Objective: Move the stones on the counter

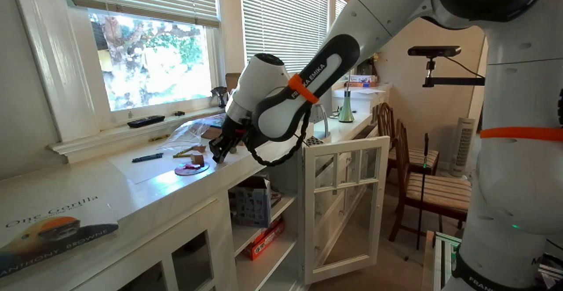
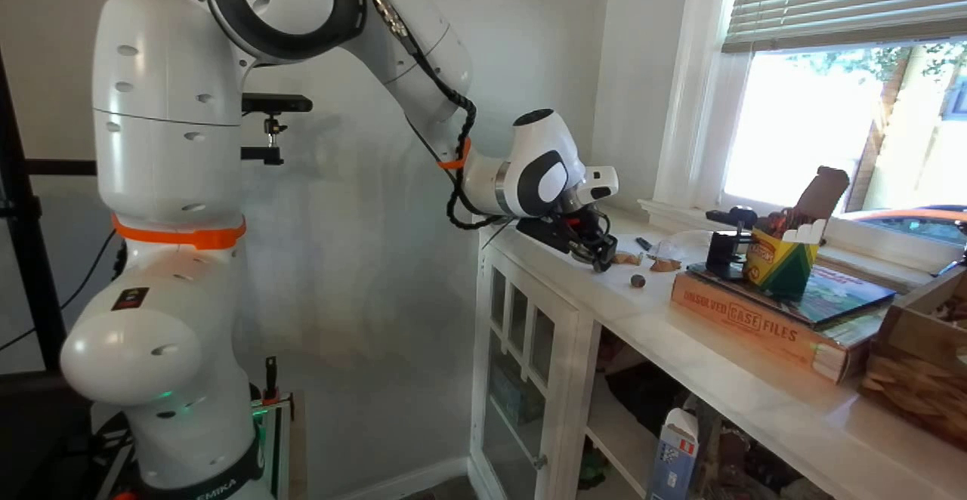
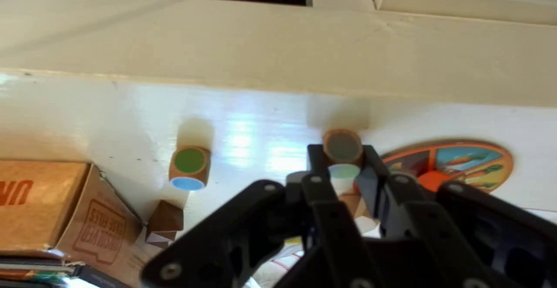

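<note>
The stones look like small wooden dice with coloured round faces. In the wrist view, one stone point(image 3: 343, 145) with a dark grey and a pale green face sits between my fingertips. My gripper point(image 3: 343, 155) is shut on it, low over the white counter point(image 3: 109, 114) near its front edge. I cannot tell whether the stone touches the counter. Another stone point(image 3: 189, 165) with green and blue faces stands apart, to the left; it also shows in an exterior view point(image 2: 637, 281). The gripper is in both exterior views point(image 1: 218, 154) point(image 2: 600, 257), hiding the held stone there.
A round spinner disc point(image 1: 189, 170) lies beside the gripper with a brown block point(image 1: 197, 160) at it. Brown pieces point(image 2: 665, 265), dark pens point(image 1: 147, 157) and a plastic bag point(image 1: 187, 132) lie behind. An orange box point(image 2: 744, 322) stands along the counter. A cabinet door point(image 1: 345, 209) hangs open.
</note>
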